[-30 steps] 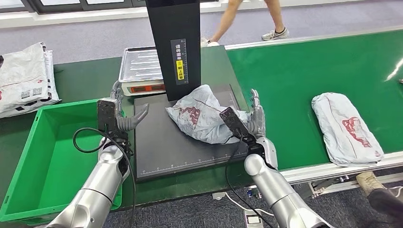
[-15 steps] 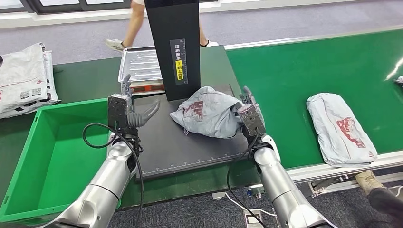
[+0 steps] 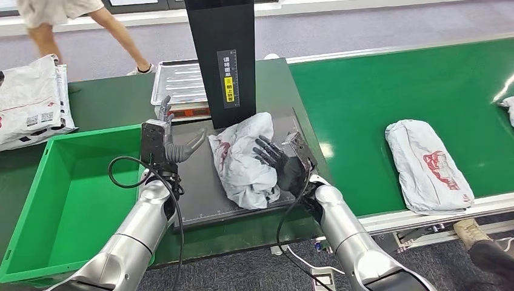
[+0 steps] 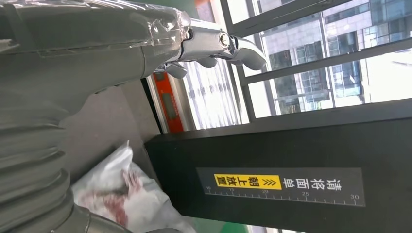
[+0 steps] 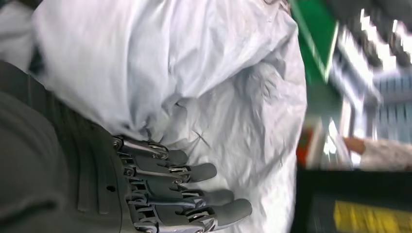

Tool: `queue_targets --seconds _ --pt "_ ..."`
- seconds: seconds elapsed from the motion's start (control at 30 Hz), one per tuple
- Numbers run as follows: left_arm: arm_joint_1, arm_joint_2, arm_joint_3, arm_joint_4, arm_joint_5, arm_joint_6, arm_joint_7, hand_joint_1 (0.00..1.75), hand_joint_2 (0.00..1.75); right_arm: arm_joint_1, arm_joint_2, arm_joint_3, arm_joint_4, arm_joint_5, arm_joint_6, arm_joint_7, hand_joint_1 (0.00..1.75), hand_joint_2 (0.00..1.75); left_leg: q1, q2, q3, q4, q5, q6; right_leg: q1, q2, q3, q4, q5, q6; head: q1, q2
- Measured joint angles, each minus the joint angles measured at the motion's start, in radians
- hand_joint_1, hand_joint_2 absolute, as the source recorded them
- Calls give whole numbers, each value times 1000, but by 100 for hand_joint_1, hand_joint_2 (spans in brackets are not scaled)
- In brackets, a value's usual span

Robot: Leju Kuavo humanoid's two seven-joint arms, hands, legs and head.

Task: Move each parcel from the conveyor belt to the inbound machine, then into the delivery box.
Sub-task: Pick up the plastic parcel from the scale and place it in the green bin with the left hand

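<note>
Head view: at centre frame the right hand point(image 3: 280, 165) is pressing spread fingers against the white parcel point(image 3: 242, 159) lying on the black scanner plate point(image 3: 203, 188), likely steadying it for the next lift. Left of it, the left hand point(image 3: 170, 142) is waiting with fingers apart, holding nothing, beside the green box point(image 3: 36, 200). Another parcel point(image 3: 427, 163) is lying on the conveyor point(image 3: 376, 91) at right.

Left wrist view: the parcel is showing at lower left, under the scanner column point(image 4: 291, 174).

Right wrist view: fingers point(image 5: 194, 172) are lying flat on crumpled plastic.

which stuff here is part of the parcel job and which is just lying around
Job: parcel on scanner, right hand resting on it, left hand, parcel on belt, conveyor belt, green box.
Lying about: metal scale, bags.
</note>
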Motion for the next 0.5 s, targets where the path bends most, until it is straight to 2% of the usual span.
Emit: queue_targets --seconds 0.3,0.37,0.43,0.47,0.5 --pt "0 -2 -7 0 -6 2 10 0 175 -41 27 32 84 -66 92 37 0 0 0 0 0 0 0 0 0 0 0 0 0 0 0 0" --pt "0 -2 -8 0 -7 7 11 0 175 -49 33 34 93 -87 87 33 0 0 0 0 0 0 0 0 0 0 0 0 0 0 0 0" --pt "2 -2 -8 -1 -11 14 12 0 175 -57 37 37 97 -61 -11 1 0 0 0 0 0 0 0 0 0 0 0 0 0 0 0 0" --pt "5 -1 -8 -4 -16 19 12 0 175 -60 39 40 93 -24 -113 -23 0 0 0 0 0 0 0 0 0 0 0 0 0 0 0 0" --pt "11 1 -8 -9 -23 24 13 0 175 -62 39 43 83 25 -254 -43 0 0 0 -1 0 0 0 0 0 0 0 0 0 0 0 0"
